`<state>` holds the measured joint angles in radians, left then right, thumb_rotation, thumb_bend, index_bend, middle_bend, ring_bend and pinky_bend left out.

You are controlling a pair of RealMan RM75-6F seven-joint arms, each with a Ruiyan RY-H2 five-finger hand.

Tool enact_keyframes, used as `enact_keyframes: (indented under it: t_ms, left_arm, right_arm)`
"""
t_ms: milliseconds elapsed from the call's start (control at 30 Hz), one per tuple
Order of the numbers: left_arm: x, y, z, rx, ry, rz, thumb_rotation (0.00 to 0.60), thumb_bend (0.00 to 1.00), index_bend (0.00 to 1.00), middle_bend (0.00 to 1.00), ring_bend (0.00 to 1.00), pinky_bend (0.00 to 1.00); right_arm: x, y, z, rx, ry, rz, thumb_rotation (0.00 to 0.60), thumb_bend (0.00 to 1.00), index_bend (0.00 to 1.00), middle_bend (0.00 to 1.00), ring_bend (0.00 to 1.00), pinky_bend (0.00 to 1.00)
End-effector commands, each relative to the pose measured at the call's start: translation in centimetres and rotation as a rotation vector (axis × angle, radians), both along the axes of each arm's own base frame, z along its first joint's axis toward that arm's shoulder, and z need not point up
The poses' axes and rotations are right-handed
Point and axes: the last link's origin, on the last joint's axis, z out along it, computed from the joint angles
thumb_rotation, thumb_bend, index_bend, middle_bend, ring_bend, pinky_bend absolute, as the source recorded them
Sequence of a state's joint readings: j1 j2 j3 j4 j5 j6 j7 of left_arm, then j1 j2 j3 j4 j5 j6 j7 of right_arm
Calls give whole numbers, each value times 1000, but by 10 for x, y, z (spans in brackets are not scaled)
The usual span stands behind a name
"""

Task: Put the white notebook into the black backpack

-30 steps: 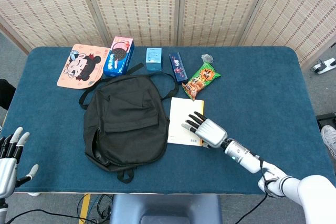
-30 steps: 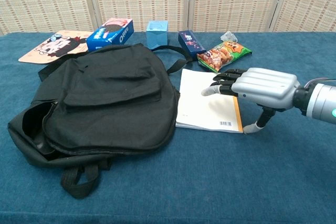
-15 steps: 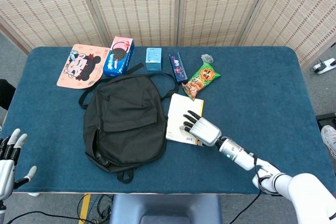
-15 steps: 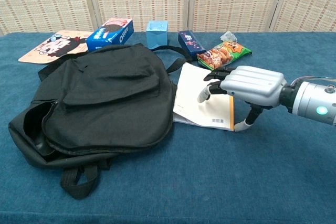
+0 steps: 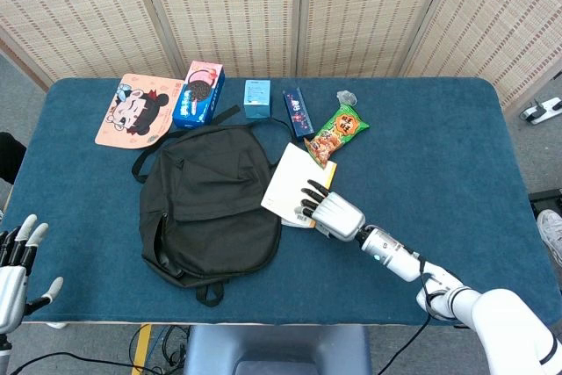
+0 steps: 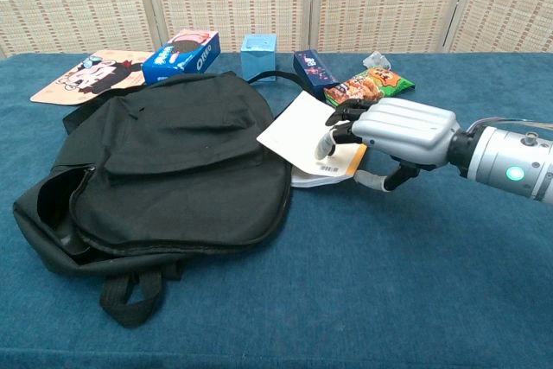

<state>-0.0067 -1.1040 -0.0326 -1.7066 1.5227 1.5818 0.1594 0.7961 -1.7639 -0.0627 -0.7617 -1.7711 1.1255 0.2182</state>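
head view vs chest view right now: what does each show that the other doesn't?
Head view only: the left robot hand off the table's near-left corner, fingers apart, holding nothing.

Chest view only: the right thumb under the notebook's raised edge.

Both: the right robot hand gripping the white notebook, which tilts onto the black backpack, with snacks along the far edge.

Woven folding screen (image 5: 299,6) behind, blue-covered table (image 5: 439,155), grey floor (image 5: 18,85)
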Motion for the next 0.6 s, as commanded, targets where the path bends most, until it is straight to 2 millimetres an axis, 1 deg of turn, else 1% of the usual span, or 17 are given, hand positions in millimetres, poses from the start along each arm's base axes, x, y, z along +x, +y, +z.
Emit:
enact_keyframes:
  t_ms: [33, 200, 400, 533, 600]
  left_arm:
    - [0, 1, 0, -1, 0, -2, 600, 272, 18, 0, 0, 0]
    - [1, 2, -1, -6, -5, -3, 600, 272, 18, 0, 0, 0]
    - [2, 4, -1, -10, -9, -7, 600, 272, 18, 0, 0, 0]
    - [2, 4, -1, -10, -11, -6, 600, 272, 18, 0, 0, 0]
    - [2, 4, 0, -10, -11, -7, 600, 272, 18, 0, 0, 0]
  right_arm:
    - [2, -1, 0, -6, -13, -4, 600, 441, 262, 298, 113, 50]
    - [6, -6, -1, -21, -31, -20, 600, 457, 262, 298, 113, 50]
    - [17, -11, -5, -28, -60, -40, 600, 468, 262, 298, 113, 50]
    - [25, -14, -7, -31, -79, -49, 600, 381, 262, 297, 113, 49]
    - [29, -15, -7, -36, -95, -56, 600, 316, 281, 297, 113, 50]
